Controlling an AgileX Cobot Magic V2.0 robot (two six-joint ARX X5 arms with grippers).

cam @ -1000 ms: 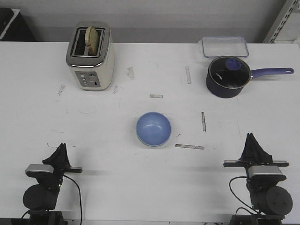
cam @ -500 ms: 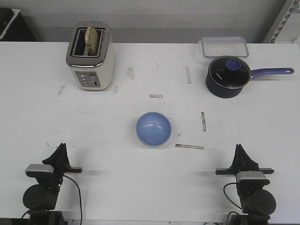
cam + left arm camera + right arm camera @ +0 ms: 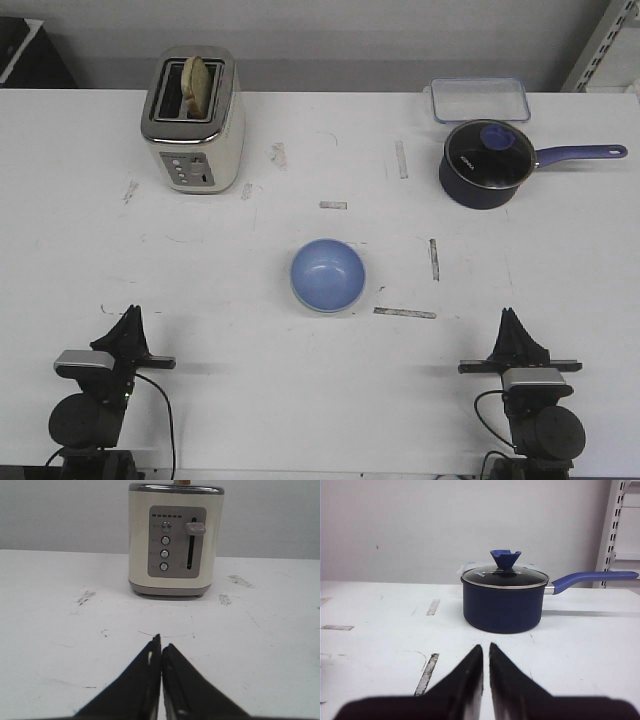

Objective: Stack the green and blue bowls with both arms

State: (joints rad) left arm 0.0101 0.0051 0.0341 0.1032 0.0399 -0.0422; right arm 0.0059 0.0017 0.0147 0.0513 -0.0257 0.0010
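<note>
Resting closed and empty: left hand, right hand.

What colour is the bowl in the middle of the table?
Light periwinkle blue. The bowl shows best in the front view; neither wrist view catches it.

Blue bowl; cream toaster; navy saucepan.
</note>
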